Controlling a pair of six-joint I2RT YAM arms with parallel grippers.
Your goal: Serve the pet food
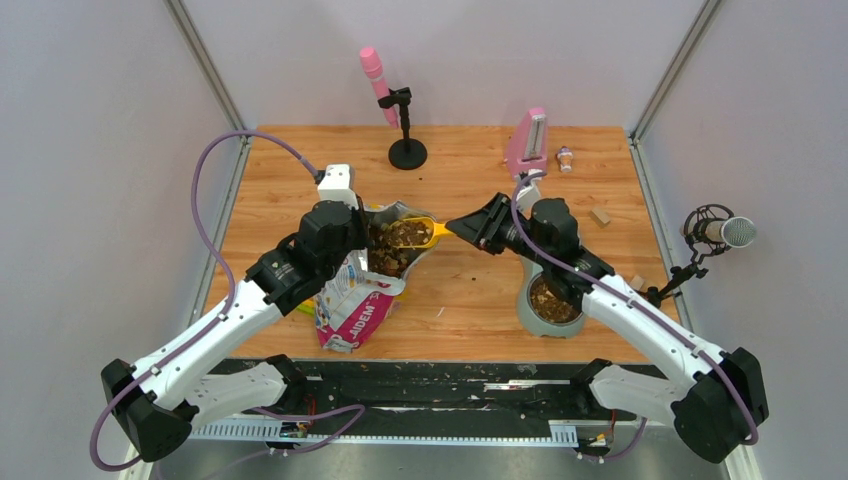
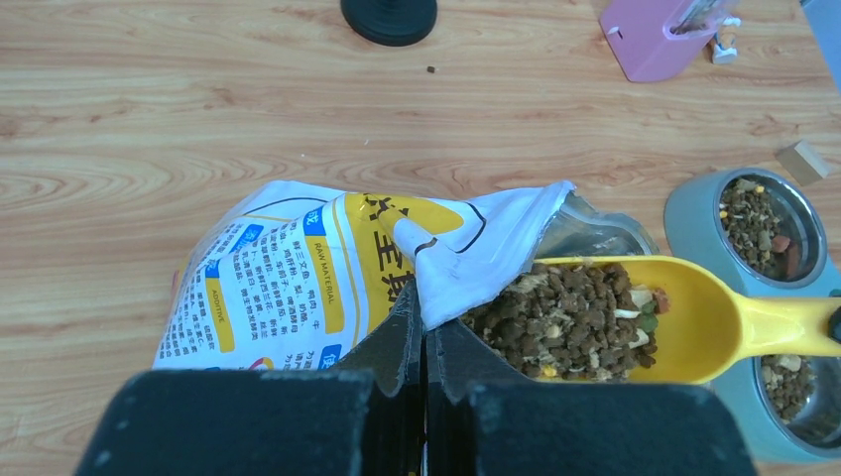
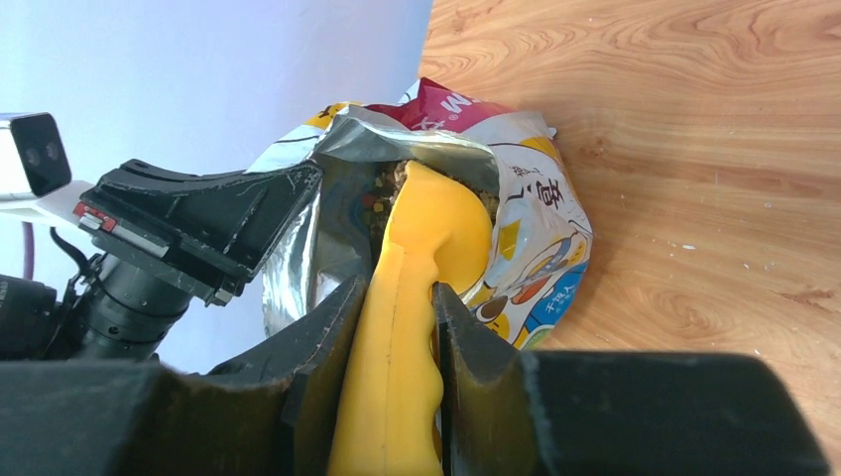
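Pet food (image 2: 570,317): heaped in the bowl of a yellow scoop (image 2: 719,322), right at the open mouth of the bag (image 2: 298,278), with more of it down inside the bag. Small, dry, loose pellets. Light as a load, but impossible to grip directly. Likely to roll and spill at any tilt or jerk, so best carried only in the scoop, level and slow. Stiff plastic scoop with a smooth handle, perhaps a little slippery. Best held on the handle, well back from the load, as now.

Right hand (image 3: 397,307): closed on the scoop handle, one finger on each side, reaching in from the right of the bag. Left hand (image 2: 426,312): shut tight on the upper edge of the bag, pinching the thin, crinkly foil and holding the mouth open. Soft bag, probably quick to sag or fold over if released.

To the right of the bag, well apart: grey double dish (image 2: 694,203) on the table (image 2: 149,119), already with some food in both cups.
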